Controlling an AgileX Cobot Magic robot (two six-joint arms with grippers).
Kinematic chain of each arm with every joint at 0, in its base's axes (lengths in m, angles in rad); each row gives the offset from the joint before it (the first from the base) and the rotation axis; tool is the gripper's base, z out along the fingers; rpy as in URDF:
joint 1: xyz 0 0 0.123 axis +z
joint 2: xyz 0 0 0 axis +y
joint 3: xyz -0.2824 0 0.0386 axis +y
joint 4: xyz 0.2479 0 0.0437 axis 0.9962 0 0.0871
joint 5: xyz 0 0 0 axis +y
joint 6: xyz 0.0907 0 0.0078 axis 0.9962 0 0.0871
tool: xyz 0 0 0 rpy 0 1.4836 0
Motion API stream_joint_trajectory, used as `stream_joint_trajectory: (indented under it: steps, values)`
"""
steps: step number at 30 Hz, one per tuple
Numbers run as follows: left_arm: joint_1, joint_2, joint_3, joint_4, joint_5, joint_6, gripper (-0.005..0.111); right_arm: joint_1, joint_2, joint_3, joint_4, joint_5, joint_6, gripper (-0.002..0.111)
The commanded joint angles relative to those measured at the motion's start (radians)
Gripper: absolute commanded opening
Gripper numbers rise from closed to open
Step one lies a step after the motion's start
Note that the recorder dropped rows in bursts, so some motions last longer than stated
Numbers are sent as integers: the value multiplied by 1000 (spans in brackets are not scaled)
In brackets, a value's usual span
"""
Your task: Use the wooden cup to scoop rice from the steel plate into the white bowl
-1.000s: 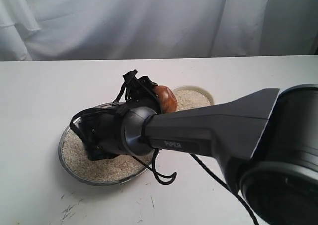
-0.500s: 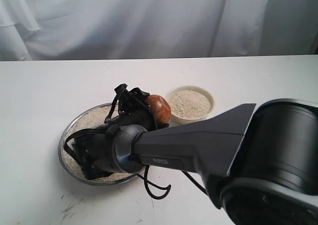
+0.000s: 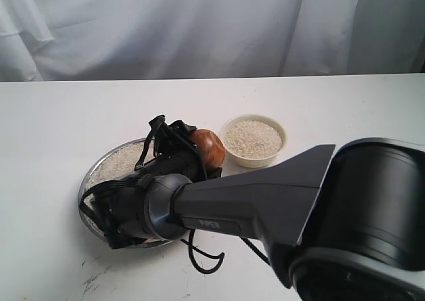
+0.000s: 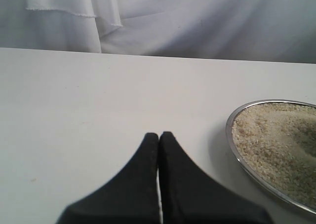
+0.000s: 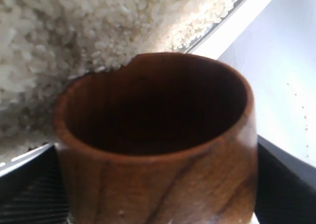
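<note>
The wooden cup (image 3: 207, 148) hangs over the far-right part of the steel plate (image 3: 89, 178), held by my right gripper (image 3: 189, 156), which is shut on it. In the right wrist view the cup (image 5: 158, 135) looks empty and dark inside, its mouth turned to the rice (image 5: 74, 31) and its rim at the heap. The gripper's (image 5: 158, 199) black fingers (image 5: 284, 184) flank it. The white bowl (image 3: 234, 156) stands just right of the cup with rice inside. My left gripper (image 4: 159, 135) is shut on nothing over bare table, left of the plate's rim (image 4: 232, 135).
The right arm's large dark body (image 3: 265, 201) crosses the near right of the exterior view and hides much of the plate. A black cable (image 3: 202, 261) loops onto the table below it. A white curtain (image 3: 199, 28) hangs behind the white table (image 3: 345, 108).
My right gripper has carried the cup leftward, from the bowl's edge to over the plate. The bowl, partly hidden before, now shows in full.
</note>
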Motion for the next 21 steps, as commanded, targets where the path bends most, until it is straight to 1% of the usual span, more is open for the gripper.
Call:
stream_joint_trajectory:
  steps: [1, 10, 16, 21]
  values:
    - [-3, -4, 5, 0, -6, 0, 0, 0, -2, -6, 17, 3, 15, 0]
    - [-3, -4, 5, 0, -6, 0, 0, 7, 0, -6, 36, 3, 28, 0]
    - [-3, -4, 5, 0, -6, 0, 0, 22, 0, -6, 36, -45, 46, 0]
    - [-3, -4, 5, 0, -6, 0, 0, 24, 0, -6, 29, -45, 49, 0]
